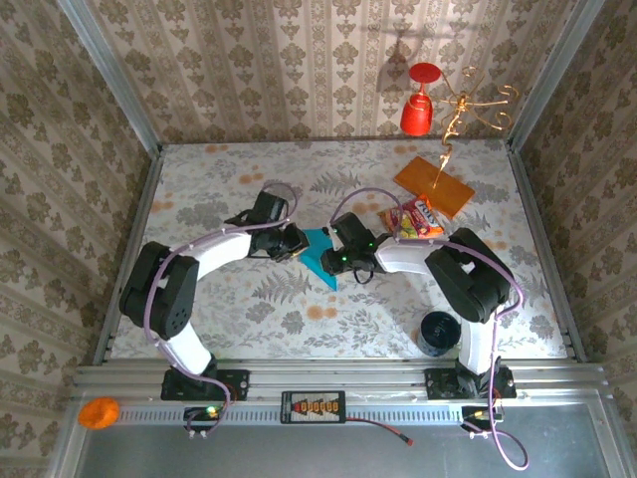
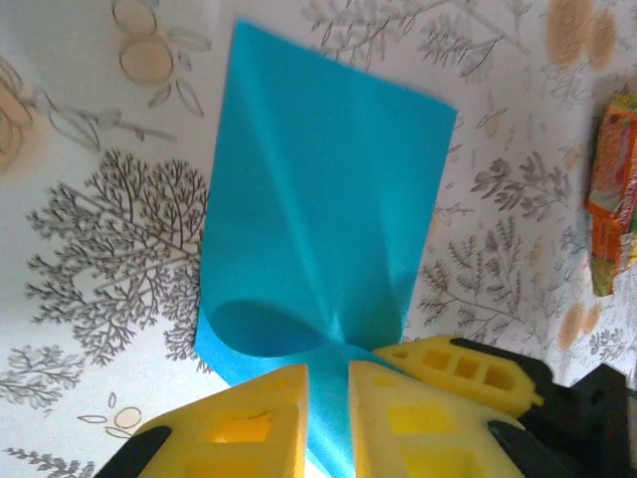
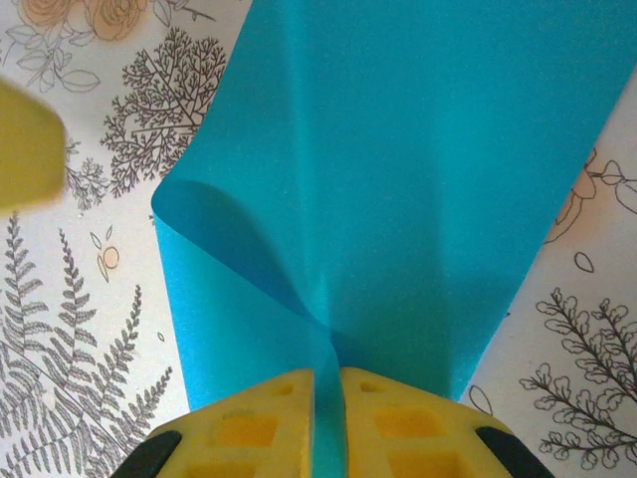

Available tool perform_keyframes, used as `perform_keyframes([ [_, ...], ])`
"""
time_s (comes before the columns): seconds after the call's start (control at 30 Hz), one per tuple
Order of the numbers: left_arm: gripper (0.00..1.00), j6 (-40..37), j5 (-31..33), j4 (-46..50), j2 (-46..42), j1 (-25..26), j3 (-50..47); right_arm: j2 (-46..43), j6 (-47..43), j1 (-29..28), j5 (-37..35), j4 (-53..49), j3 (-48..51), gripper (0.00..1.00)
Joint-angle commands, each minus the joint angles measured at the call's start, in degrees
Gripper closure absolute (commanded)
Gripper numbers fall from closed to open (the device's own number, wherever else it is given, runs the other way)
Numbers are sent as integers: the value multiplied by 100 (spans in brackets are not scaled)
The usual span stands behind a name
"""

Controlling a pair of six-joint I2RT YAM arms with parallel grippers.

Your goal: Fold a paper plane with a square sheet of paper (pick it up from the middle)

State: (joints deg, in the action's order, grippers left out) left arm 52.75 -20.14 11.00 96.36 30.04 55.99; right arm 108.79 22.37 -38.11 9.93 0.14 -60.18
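Where the two arms meet over the middle of the tabletop (image 1: 249,299), the teal sheet of paper (image 1: 320,261) sits between their tips. The left end effector (image 1: 296,246) is at its left edge and the right end effector (image 1: 336,257) is at its right.

In the right wrist view, the right end effector (image 3: 326,383) has its two yellow fingers (image 3: 249,423) drawn almost together. Only a thin slit is left between them, and a raised ridge of the sheet (image 3: 398,179) runs into it, so the paper is pinched there. From that pinch the sheet fans out flat onto the tabletop, with one side curled up in a soft loop.

In the left wrist view, the left end effector (image 2: 326,383) has teal paper (image 2: 318,199) showing in the gap between its yellow fingers (image 2: 239,428). The gap here is a little wider than on the right. The teal fills it, but I cannot tell whether the pads are pressing on the paper or not. One finger of the right end effector (image 2: 458,363) is just beside it, touching the sheet.

A red-and-yellow snack packet (image 1: 413,219) lies near the right arm, apart from the sheet. An orange card (image 1: 434,186) lies farther back.
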Motion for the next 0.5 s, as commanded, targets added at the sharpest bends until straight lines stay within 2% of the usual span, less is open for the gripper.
perform_keyframes([
  [0.0, 83, 528, -83, -486, -54, 179, -90, 133, 247, 14, 134, -329, -134, 85],
  [0.47, 95, 1115, 406, -528, 334, 498, -213, 167, 260, 24, 105, -445, -193, 85],
])
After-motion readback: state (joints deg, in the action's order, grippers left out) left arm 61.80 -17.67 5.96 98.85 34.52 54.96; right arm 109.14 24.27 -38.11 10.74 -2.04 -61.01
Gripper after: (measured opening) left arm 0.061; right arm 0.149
